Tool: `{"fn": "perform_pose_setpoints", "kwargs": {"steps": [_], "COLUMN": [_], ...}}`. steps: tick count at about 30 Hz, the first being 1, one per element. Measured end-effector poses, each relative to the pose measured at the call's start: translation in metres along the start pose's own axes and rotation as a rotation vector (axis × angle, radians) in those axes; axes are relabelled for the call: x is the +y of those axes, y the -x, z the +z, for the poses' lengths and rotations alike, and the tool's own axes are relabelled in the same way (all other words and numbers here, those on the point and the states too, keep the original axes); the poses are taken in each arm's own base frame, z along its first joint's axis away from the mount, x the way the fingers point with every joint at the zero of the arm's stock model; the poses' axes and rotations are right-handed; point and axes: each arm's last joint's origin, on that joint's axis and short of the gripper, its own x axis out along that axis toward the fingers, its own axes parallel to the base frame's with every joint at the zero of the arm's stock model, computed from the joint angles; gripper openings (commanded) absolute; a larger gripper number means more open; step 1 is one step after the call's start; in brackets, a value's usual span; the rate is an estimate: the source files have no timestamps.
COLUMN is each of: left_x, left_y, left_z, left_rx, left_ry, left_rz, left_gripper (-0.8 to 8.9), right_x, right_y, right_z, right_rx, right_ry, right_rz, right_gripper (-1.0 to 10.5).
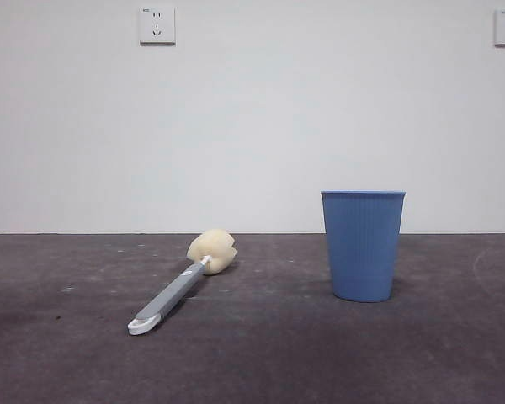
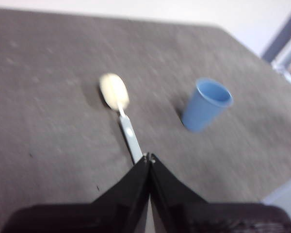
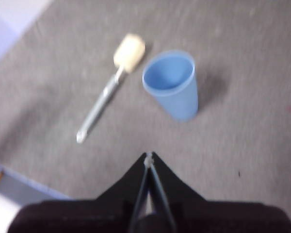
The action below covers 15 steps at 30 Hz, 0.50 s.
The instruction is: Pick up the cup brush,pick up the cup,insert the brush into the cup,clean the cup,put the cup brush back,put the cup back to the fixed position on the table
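Long grey-handled cup brush [image 1: 182, 286] with cream-yellow sponge head lies flat on the dark grey matte table [image 1: 261, 362] — its white looped tip just under the left gripper [image 2: 149, 156], jaws pressed together, holding nothing. Ribbed blue plastic cup [image 1: 363, 245] stands upright ahead of the right gripper [image 3: 149, 155] — also clenched, empty, well above it.

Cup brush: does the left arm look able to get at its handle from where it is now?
Probably yes. The cup brush lies flat on the table, apart from the cup, nothing covering it; the left gripper would need opening.
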Motion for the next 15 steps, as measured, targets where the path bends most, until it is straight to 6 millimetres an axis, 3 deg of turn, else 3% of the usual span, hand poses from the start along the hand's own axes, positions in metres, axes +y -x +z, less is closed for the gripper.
{"fn": "perform_pose_setpoints", "kwargs": {"steps": [7,11,13,15], "left_x": [-0.0039,-0.0034,-0.0032,-0.0030], "left_y": [0.0028,0.0008,0.0005,0.0005], "left_z": [0.0049,0.0020,0.0020,0.0020], "left_rx": [0.181,0.228,0.229,0.230], "left_ry": [-0.036,-0.040,-0.043,-0.043], "left_rz": [-0.062,-0.075,-0.074,-0.066], "left_gripper": [-0.07,0.06,1.11,3.42], "right_x": [0.0006,0.0007,0.0007,0.0007], "right_y": [-0.0026,-0.0026,-0.0026,-0.0027], "right_z": [-0.0059,-0.0070,-0.0069,-0.0067], "right_rx": [0.201,0.212,0.212,0.209], "right_ry": [0.008,0.025,0.032,0.034], "right_rz": [0.051,0.057,0.058,0.059], "right_gripper": [-0.1,0.1,0.9,2.8]}}
